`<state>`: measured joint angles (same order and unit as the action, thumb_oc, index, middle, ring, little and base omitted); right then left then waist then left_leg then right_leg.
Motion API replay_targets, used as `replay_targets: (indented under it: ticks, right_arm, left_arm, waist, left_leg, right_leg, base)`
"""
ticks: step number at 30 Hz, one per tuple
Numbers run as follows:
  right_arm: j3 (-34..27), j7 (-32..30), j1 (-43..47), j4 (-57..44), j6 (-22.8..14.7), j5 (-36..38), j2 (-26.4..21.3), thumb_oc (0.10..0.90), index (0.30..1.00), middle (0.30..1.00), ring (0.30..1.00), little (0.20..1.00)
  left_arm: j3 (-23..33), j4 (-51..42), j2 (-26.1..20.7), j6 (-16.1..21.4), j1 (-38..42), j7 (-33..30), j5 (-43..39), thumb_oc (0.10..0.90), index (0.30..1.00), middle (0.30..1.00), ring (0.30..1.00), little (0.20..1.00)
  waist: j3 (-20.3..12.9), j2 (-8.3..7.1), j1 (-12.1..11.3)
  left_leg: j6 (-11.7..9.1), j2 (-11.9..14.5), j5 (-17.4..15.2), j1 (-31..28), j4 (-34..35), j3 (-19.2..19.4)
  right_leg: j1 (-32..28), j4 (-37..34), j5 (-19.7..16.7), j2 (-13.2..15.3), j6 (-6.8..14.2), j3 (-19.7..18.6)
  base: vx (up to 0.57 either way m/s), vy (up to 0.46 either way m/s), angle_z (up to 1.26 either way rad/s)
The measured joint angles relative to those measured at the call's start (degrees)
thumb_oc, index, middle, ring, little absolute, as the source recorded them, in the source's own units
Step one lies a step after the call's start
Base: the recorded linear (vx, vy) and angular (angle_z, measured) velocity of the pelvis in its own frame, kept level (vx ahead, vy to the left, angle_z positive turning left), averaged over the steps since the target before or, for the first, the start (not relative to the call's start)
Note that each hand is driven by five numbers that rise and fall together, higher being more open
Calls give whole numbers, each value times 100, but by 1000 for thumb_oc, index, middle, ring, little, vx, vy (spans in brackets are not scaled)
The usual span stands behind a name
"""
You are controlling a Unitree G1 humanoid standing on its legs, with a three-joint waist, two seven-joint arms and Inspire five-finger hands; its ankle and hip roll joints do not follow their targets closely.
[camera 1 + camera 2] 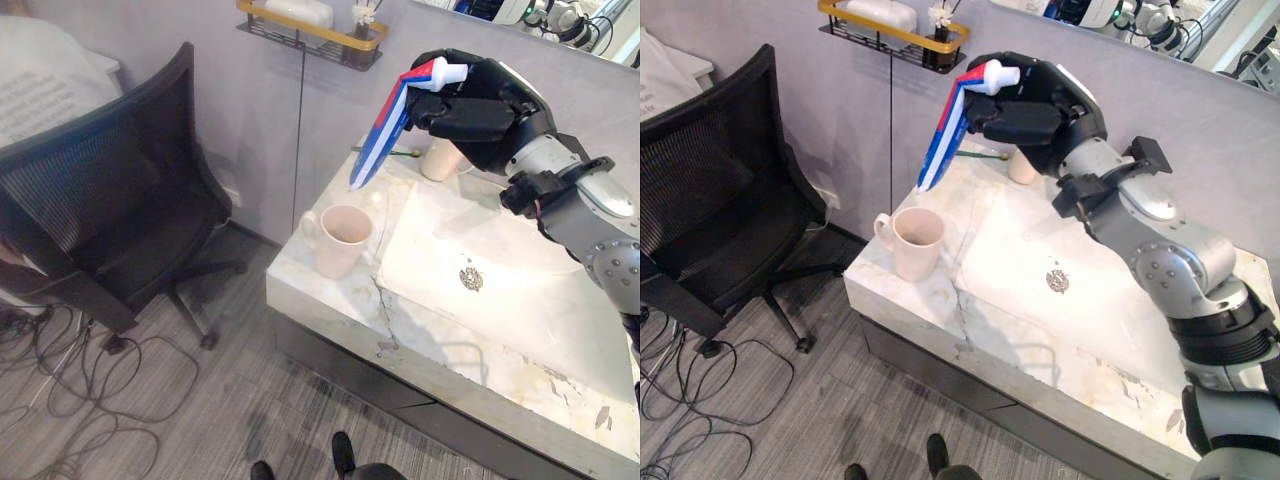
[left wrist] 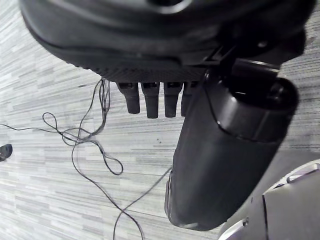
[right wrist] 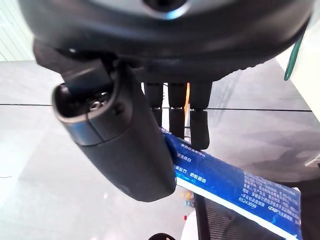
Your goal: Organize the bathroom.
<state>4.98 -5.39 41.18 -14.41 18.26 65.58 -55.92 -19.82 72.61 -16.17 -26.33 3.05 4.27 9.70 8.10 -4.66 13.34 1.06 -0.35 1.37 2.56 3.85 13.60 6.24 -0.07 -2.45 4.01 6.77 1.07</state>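
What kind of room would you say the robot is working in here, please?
Probably a mock bathroom in a lab or office: a marble washbasin with a drain, a wall shelf, and a toothpaste tube in the right hand, but an office chair alongside.

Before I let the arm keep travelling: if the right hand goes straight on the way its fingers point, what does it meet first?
Probably the grey wall beneath the wire shelf. The right hand holds the toothpaste tube high above the counter, fingers pointing there; depth is unclear.
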Motion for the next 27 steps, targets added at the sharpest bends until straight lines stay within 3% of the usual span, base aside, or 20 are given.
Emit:
replay_targets:
  ticks: [6,27]
  right_arm:
    - [0,-5,-2,-3,0,10,0,400,300,300,300,300]
    - [0,23,-319,-165,0,6,0,400,300,300,300,300]
  left_arm:
    - [-3,4,-2,-2,72,0,-1,800,900,900,900,900]
    - [-170,-7,-7,-6,169,4,-2,800,900,900,900,900]
  waist:
    - [71,-130,62]
    - [73,-135,124]
  left_leg:
    - [0,4,0,7,-22,0]
    - [-7,6,-10,79,-70,64]
  right_leg:
    - [-6,6,0,1,0,1]
    - [77,38,-7,-1,-7,-99]
  base:
    - [0,0,0]
    - [-6,26,-1]
